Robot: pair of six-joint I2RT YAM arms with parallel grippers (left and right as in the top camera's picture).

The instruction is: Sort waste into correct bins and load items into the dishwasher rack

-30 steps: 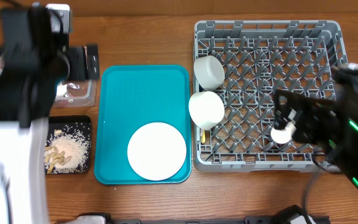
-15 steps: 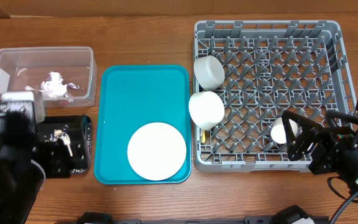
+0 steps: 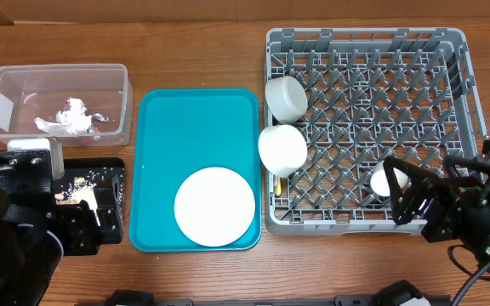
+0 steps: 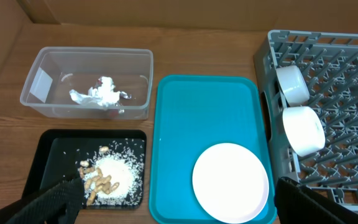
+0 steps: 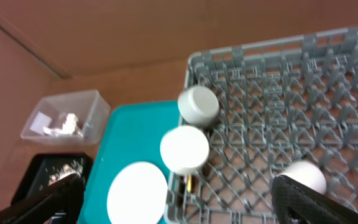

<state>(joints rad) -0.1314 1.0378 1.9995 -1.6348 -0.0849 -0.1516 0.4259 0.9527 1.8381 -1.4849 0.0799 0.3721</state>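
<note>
The grey dishwasher rack (image 3: 364, 36) fills the right side. Two white bowls (image 3: 286, 99) (image 3: 282, 150) lie at its left edge, and a white cup (image 3: 383, 182) lies near its front. A pale yellow utensil (image 3: 277, 184) pokes out below the nearer bowl. The foil wrapper (image 3: 73, 117) sits in the clear tub (image 3: 7, 85). Rice (image 4: 114, 174) and nut scraps (image 4: 98, 182) lie in the black tray (image 4: 48, 155). My left gripper (image 3: 82, 223) hangs open over the black tray's front. At the rack's front right, my right gripper (image 3: 428, 204) is open and holds nothing.
A teal serving tray (image 3: 198, 119) lies between the bins and the rack, with a round white plate (image 3: 214, 206) on its near half. Bare wooden table surrounds everything. My left arm covers part of the black tray from above.
My left arm has pulled back from over the clear tub to the front left. My right gripper has shifted slightly toward the front; the cup stays in the rack.
</note>
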